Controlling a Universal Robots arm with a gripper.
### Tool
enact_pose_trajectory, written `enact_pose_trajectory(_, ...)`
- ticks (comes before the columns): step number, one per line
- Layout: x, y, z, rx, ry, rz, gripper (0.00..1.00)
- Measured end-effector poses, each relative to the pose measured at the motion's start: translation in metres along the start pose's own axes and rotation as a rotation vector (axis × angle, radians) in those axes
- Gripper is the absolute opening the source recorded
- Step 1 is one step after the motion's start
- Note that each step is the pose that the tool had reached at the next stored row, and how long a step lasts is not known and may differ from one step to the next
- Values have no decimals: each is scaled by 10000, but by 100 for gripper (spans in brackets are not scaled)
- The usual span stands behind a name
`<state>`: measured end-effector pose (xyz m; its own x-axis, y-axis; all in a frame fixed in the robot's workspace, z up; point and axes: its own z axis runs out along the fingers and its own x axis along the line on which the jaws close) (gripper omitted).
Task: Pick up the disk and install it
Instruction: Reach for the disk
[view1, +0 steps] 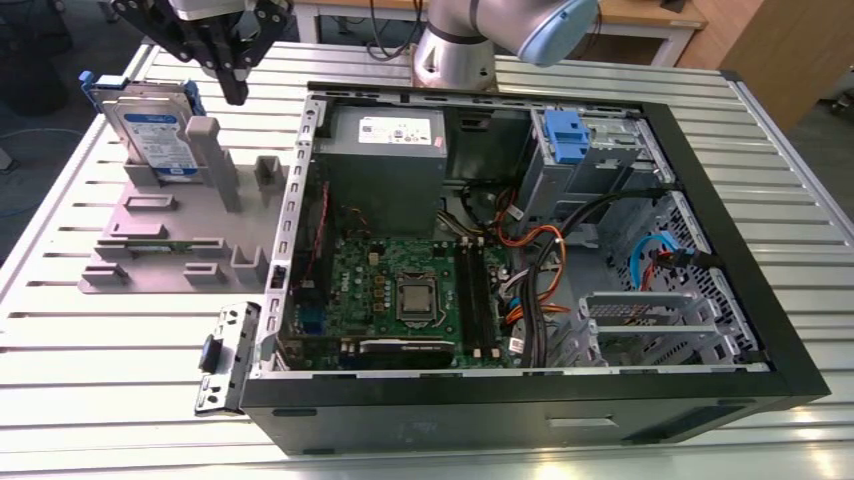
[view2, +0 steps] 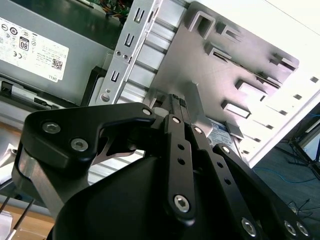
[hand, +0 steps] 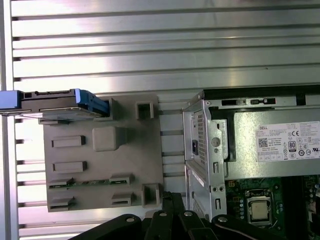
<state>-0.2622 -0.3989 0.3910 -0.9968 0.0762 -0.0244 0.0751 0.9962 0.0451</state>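
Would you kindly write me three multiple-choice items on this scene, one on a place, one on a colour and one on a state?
1. Where is the disk?
A. in a drive bay
B. standing in the grey fixture beside the computer case
C. lying flat inside that case

2. What colour is the caddy framing it?
A. red
B. yellow
C. blue

3. How is the case?
A. open, motherboard exposed
B. shut by a panel
C. under a cloth

Key: 1 B, it stands on edge at the exterior view's left of the case, the tool near it; 2 C, the frame shows blue; 3 A, the board lies in plain sight.
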Motion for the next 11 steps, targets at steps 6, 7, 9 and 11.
enact_pose_trajectory(6, 18, -2, 0, 0, 0, 0, 10)
enact_pose_trajectory(7, 21, -2, 0, 0, 1, 0, 10)
enact_pose_trajectory(9, 27, -2, 0, 0, 0, 0, 10)
enact_pose_trajectory(11, 32, -3, 0, 1, 0, 0, 10)
